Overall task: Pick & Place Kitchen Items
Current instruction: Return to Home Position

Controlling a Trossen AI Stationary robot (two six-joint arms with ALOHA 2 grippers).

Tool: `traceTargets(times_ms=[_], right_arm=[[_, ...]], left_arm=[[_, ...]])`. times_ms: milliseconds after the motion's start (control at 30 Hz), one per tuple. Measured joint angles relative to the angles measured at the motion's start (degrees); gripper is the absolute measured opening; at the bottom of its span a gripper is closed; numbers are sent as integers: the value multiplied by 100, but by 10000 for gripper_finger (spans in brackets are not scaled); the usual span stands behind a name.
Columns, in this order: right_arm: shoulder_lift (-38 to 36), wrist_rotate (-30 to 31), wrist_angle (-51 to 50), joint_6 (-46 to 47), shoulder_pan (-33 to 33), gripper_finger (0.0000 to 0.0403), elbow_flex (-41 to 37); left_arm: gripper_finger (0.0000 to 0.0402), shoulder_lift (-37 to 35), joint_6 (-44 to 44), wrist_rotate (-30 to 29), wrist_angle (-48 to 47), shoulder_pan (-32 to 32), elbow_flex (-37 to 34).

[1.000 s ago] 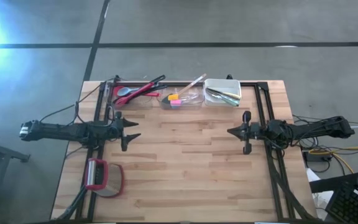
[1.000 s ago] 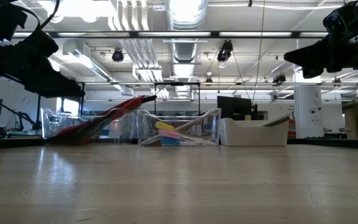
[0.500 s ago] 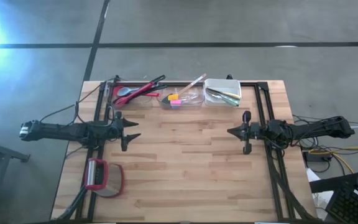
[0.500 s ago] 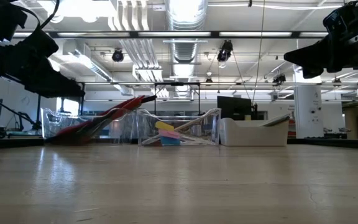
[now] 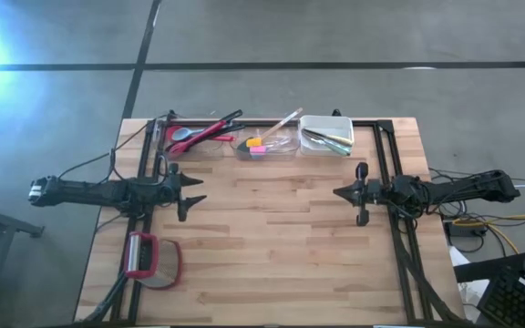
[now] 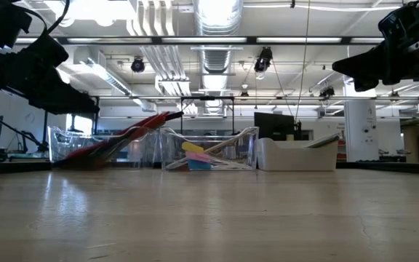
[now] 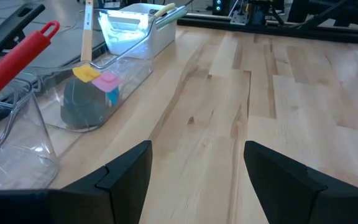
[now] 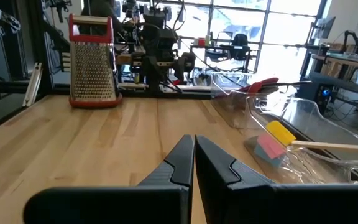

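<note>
The kitchen items lie in three tubs at the table's far edge. Red and black utensils fill the left clear tub (image 5: 190, 138). Yellow and pink pieces and a wooden-handled tool are in the middle clear tub (image 5: 265, 143), which also shows in the left wrist view (image 7: 95, 93). Cutlery is in the white tub (image 5: 326, 135). My left gripper (image 5: 194, 189) is open and empty above the table's left middle, pointing right; its fingers show apart in its wrist view (image 7: 194, 177). My right gripper (image 5: 339, 192) is shut and empty above the right middle, pointing left (image 8: 193, 158).
A red-framed metal grater (image 5: 151, 261) stands at the table's near left and also shows in the right wrist view (image 8: 92, 65). Black frame rails (image 5: 386, 155) run along the table's far and side edges. Bare wooden tabletop (image 5: 272, 228) lies between the two grippers.
</note>
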Motion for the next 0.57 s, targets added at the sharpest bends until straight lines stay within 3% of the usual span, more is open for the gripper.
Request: traceTargets(times_ms=[567], right_arm=[[-2, 0, 0, 51, 0, 8, 0]], left_arm=[[260, 0, 0, 0, 0, 0, 0]])
